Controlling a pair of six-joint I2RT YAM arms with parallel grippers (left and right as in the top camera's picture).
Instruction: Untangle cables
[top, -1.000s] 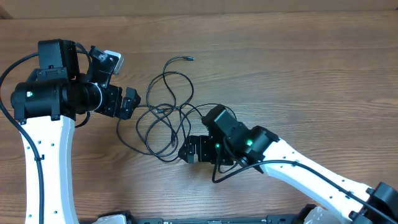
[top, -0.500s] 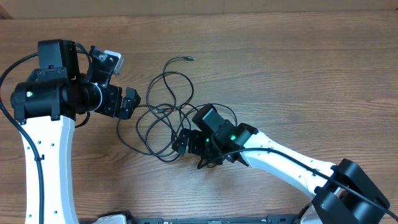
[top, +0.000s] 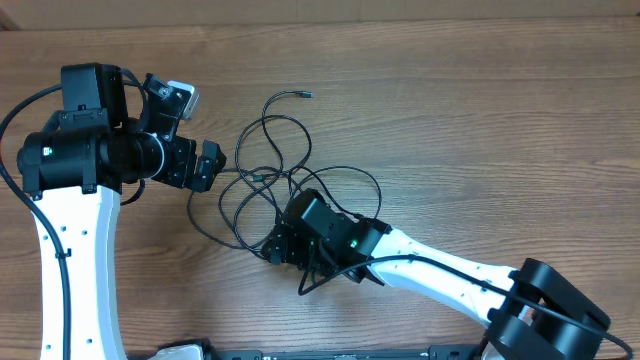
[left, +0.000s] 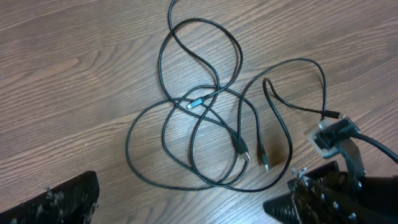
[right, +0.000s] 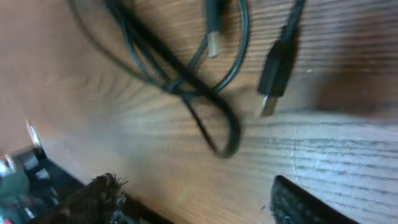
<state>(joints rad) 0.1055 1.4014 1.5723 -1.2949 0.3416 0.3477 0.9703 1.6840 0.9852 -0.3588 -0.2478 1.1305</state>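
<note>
Cable tangle (top: 268, 190): thin black loops lying flat on the wooden table (top: 480, 120). All positions below are taken against that tangle.

Left gripper (top: 208, 165): parked just at the tangle's left edge, level with its middle. My wrist view shows its fingers (left: 68, 199) spread wide, with only wood between them. The nearest loop (left: 205, 183) curves just ahead of the gap, not inside it. It holds nothing.

Right gripper (top: 272, 245): at the tangle's near edge, over the lowest loops. Its fingers (right: 99, 199) are also spread, with nothing pinched between them. A narrow cable bend (right: 227, 140) stops just short of them. A USB plug (right: 273, 68) lies free on the wood beside that bend. A second plug (right: 213, 40) sits further in and is blurred.

Edges:
- A free cable end (top: 303, 95) pokes out at the tangle's far side, apart from the loops.
- A blue-tipped connector (left: 196, 102) lies at the tangle's centre, where several strands cross.
- One strand runs from the tangle's left edge toward my left gripper. I cannot tell whether it touches.

Open room:
- Broad wood lies on the far side of the tangle and to its right.
- The far table edge is well apart from the tangle.
- My left arm takes up the left side and my right arm the near side.
</note>
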